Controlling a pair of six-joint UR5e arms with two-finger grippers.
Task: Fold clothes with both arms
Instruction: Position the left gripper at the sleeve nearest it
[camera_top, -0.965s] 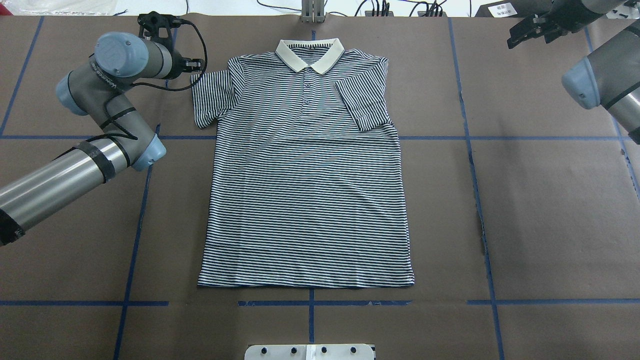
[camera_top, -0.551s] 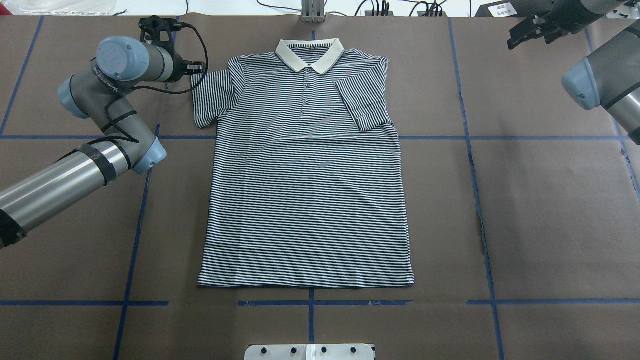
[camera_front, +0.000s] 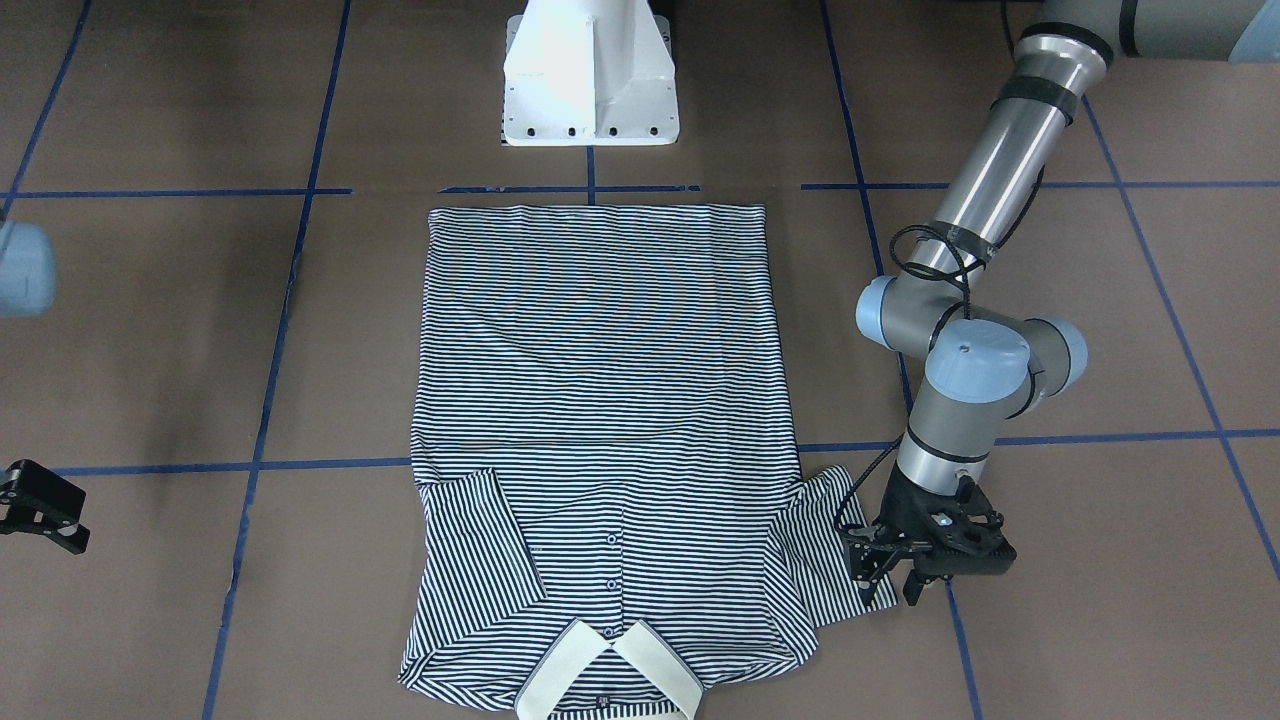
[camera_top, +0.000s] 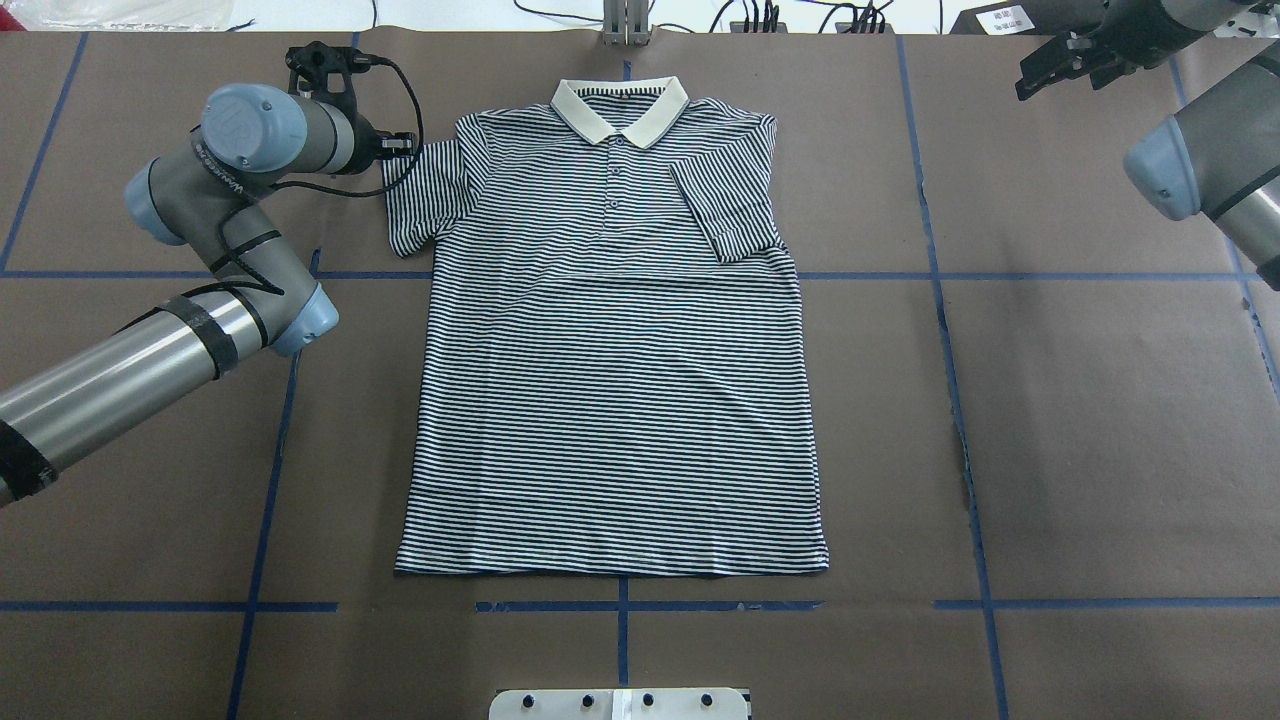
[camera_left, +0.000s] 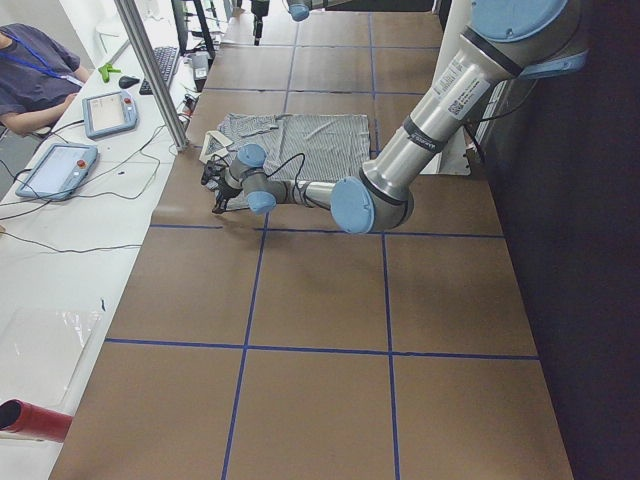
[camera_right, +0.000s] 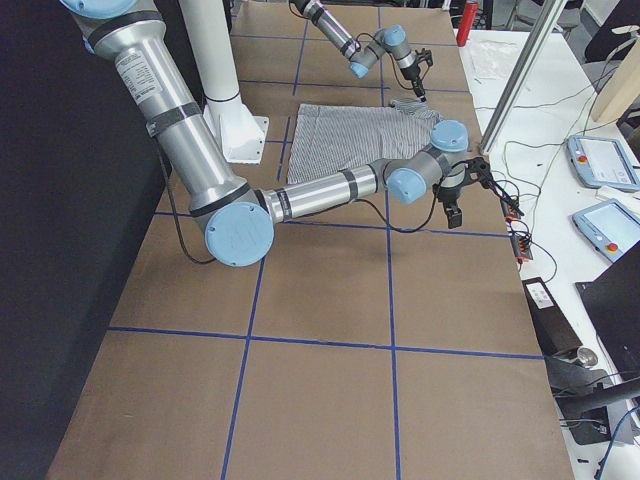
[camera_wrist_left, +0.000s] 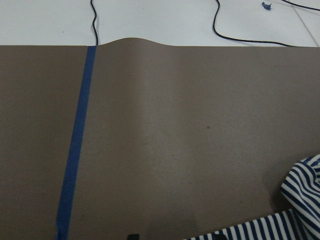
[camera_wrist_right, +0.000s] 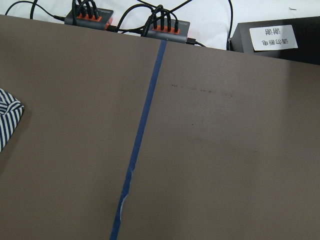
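1 striped polo shirt (camera_top: 615, 350) lay face up in the middle of the brown tabletop (camera_top: 1100, 400), hem toward the robot's white pedestal (camera_front: 590, 70) and cream collar (camera_top: 620, 105) at the far edge. From my remote screens the body looked flat and square to the blue tape lines (camera_top: 270, 450). The sleeve on the robot's right (camera_top: 725, 205) was folded in across the chest, just beside the button placket. The sleeve on the robot's left (camera_top: 420, 195) was spread outward on the paper.

The left tool (camera_front: 888, 580) hung right at the outer edge of that spread sleeve, pointing down, its 2 black fingers parted with nothing between them that I could see (whether a fingertip touched the cloth, I could not tell). In the overhead view the same tool (camera_top: 398, 145) sat at the sleeve's upper corner, its black cable looping back along the wrist. The left wrist camera showed mostly bare paper, with a striped corner of sleeve (camera_wrist_left: 300, 200) at the lower right.

The right tool (camera_top: 1058, 80) was well apart from the shirt, up near the far right corner of the tabletop. Its fingers looked spread and it carried nothing. Its wrist camera caught only a sliver of stripes (camera_wrist_right: 7, 117) at the left edge, plus 2 orange-and-black power strips (camera_wrist_right: 165, 27) beyond the paper.
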